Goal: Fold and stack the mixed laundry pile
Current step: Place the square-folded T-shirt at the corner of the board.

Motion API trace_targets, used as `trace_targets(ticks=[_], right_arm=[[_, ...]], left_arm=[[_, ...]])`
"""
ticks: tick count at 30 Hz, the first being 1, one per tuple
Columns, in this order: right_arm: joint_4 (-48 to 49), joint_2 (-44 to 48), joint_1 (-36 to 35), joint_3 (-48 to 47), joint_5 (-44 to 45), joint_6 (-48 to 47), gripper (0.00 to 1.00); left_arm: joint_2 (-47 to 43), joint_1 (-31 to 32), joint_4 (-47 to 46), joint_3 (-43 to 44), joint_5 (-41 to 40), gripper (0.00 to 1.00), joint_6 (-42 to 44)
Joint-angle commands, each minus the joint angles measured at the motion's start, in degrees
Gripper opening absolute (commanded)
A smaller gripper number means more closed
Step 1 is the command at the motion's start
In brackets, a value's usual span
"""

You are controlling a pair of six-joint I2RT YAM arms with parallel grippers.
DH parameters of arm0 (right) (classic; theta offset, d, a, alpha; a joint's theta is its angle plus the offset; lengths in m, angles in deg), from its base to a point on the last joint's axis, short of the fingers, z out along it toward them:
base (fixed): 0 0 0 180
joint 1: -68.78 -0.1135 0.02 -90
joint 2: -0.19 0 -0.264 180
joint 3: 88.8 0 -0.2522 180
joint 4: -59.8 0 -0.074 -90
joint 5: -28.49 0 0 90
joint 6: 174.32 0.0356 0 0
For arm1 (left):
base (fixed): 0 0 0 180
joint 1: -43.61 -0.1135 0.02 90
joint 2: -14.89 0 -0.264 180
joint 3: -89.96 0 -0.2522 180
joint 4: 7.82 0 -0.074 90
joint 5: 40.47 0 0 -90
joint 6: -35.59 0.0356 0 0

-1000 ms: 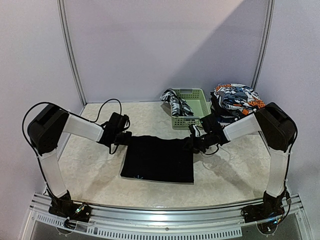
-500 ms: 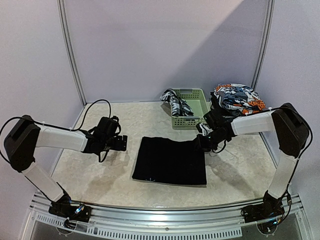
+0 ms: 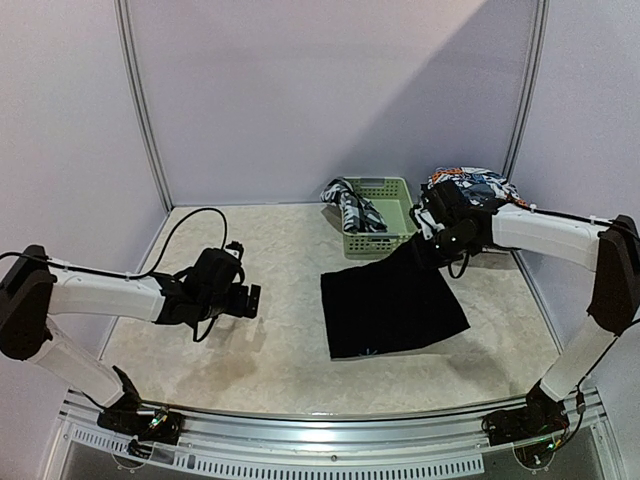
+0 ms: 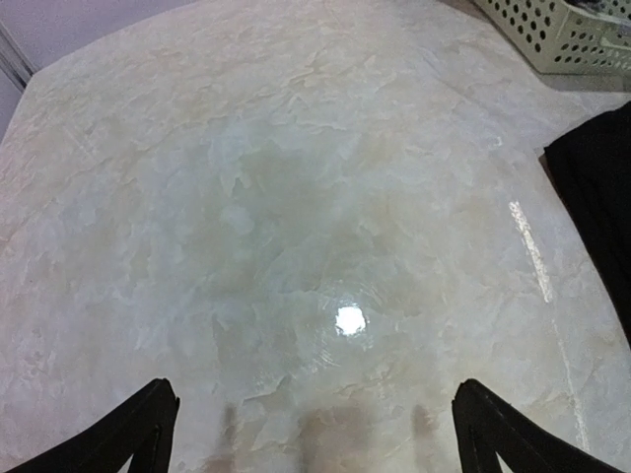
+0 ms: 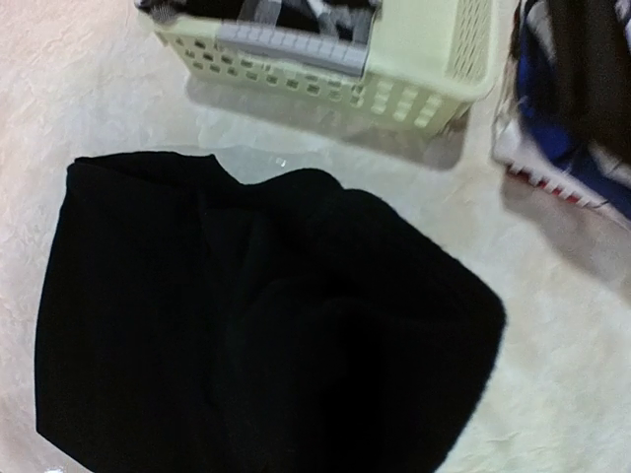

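Note:
The large black cloth [image 3: 392,305] lies folded on the table right of centre, its far corner raised to my right gripper [image 3: 430,246], which is shut on it. In the right wrist view the black cloth [image 5: 266,325] fills the lower frame and hides the fingers. My left gripper [image 3: 247,300] hovers low over bare table to the left, open and empty, well apart from the cloth. Its fingertips [image 4: 148,424] stand wide, with the black cloth [image 4: 603,197] at the right edge. A black-white-grey printed garment hangs from the basket. Orange-blue-white printed pieces [image 3: 475,195] are piled at the back right.
A pale green slotted basket [image 3: 388,222] stands at the back, just behind the cloth, also seen as the basket [image 5: 424,69] and the basket [image 4: 562,34]. White walls and metal posts close the back and sides. A metal rail runs along the near edge.
My left gripper opened wider and rose a little. My right gripper pulled the cloth right and toward the back, lifting its corner.

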Motion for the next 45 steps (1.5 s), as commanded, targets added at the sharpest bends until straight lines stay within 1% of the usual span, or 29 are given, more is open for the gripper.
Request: trace_targets(ticks=[1, 7, 15, 28, 29, 36, 41, 45], right_arm=[[-3.81, 2.33, 0.42, -5.72, 6.43, -5.69, 0.00], [-7.61, 1.30, 0.40, -12.59, 9.43, -9.07, 0.00], [-12.60, -1.20, 0.39, -22.35, 11.65, -10.89, 0.00], [-19.14, -2.05, 0.40, -33.49, 12.54, -13.11, 0.00], [-19.71, -2.14, 0.38, -34.58, 12.80, -13.07, 0.00], [-22.22, -3.83, 0.39, -41.97, 14.81, -12.45, 0.00], [-25.18, -7.42, 0.40, -49.76, 17.13, -11.76, 0.00], [-27.37, -11.84, 0.40, -58.12, 18.93, -11.84, 0.00]], left_arm=[[-2.12, 2.33, 1.20, -1.26, -0.41, 1.00, -0.66], [-4.41, 4.11, 1.48, -2.54, -0.22, 1.00, -0.78], [-6.18, 5.18, 0.84, -4.33, 0.46, 1.00, -0.27], [-4.73, 5.64, -0.46, -5.02, 1.40, 0.99, 0.08], [-4.58, 5.71, -2.34, -5.06, 1.51, 0.99, 0.05], [-3.41, 6.16, -4.02, -5.64, 2.03, 1.00, -0.20], [-2.27, 6.56, -4.66, -5.63, 2.33, 1.00, -0.48], [-1.76, 7.08, -5.16, -5.72, 2.33, 1.00, -0.73]])
